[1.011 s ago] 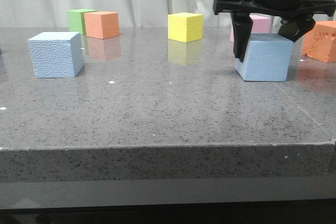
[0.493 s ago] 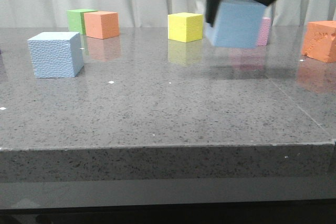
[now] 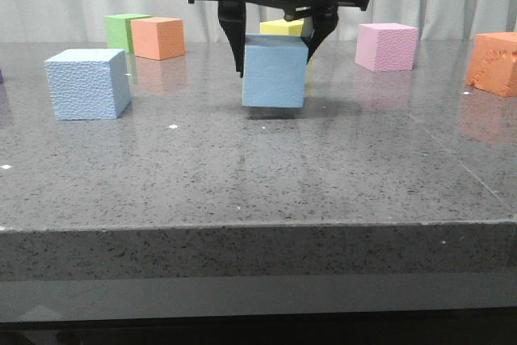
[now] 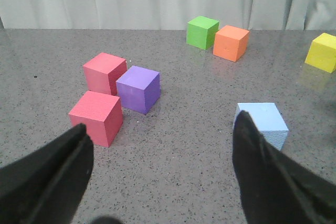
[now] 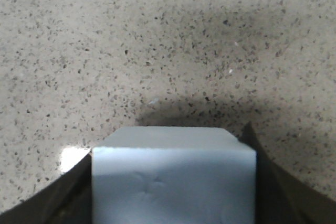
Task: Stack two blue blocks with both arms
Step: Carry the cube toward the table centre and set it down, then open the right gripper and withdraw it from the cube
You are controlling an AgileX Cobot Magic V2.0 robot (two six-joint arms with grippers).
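Observation:
The smoother blue block hangs a little above the table at its middle, casting a shadow underneath. My right gripper is shut on its two sides from above. The right wrist view shows that block filling the space between the dark fingers. The pebbly blue block rests on the table at the left, well apart from the held one. In the left wrist view my left gripper is open above bare table, and the pebbly block lies just beyond one finger. The front view does not show the left gripper.
At the back stand a green cube, an orange cube, a yellow cube partly behind the gripper, and a pink cube. An orange block sits far right. Two red cubes and a purple cube lie left.
My right gripper lifted the smoother blue block from the right side of the table, carried it leftward, and now holds it lower at the middle. The pebbly block has not moved.

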